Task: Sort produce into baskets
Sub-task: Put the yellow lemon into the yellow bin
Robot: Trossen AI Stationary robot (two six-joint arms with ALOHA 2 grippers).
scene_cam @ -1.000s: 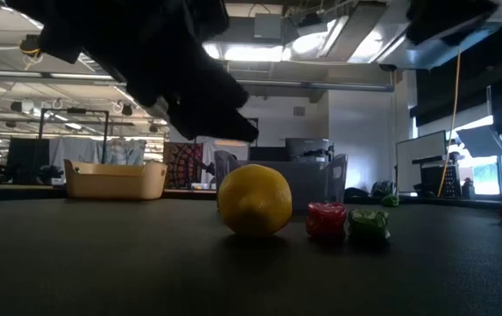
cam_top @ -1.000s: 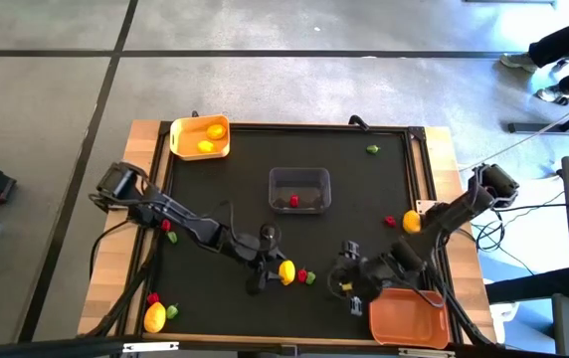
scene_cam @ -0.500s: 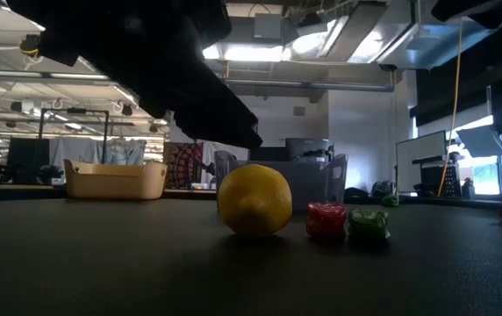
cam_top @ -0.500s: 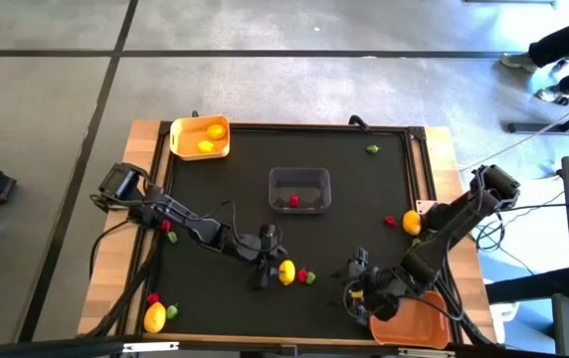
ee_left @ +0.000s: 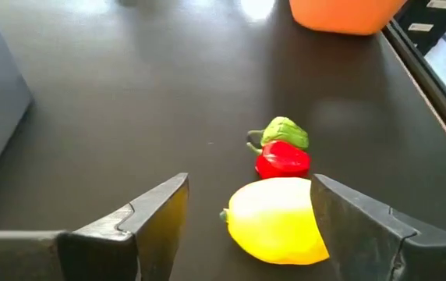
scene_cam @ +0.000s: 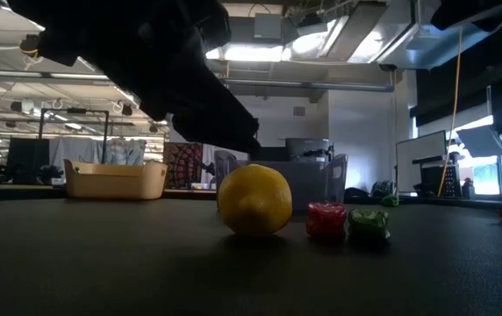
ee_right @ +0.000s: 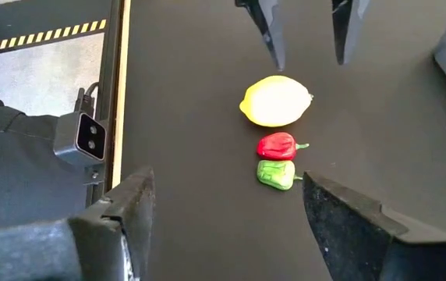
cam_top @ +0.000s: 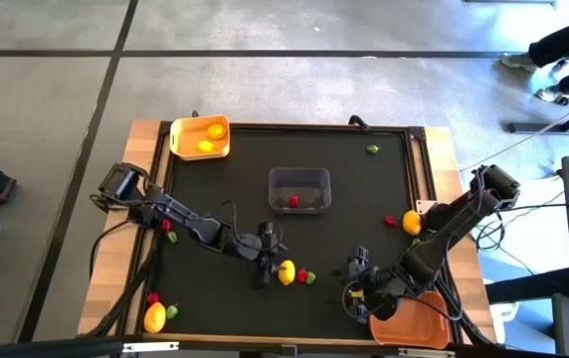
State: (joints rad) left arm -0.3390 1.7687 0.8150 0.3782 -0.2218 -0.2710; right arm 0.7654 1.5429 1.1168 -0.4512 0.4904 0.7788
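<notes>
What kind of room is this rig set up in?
Likely an open-plan lab or workshop. The low view shows exposed ceiling ducts and strip lights and a monitor on a desk; the high view shows a bare concrete floor around the table.

Black mat [cam_top: 284, 149] on wooden table [cam_top: 444, 149]; grey floor [cam_top: 265, 80].

Bright ceiling glare, arm seemingly silhouetted

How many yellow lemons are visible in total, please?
4: two in the yellow basket at and, one mid-table, one at the right edge. Others may be hidden.
</notes>
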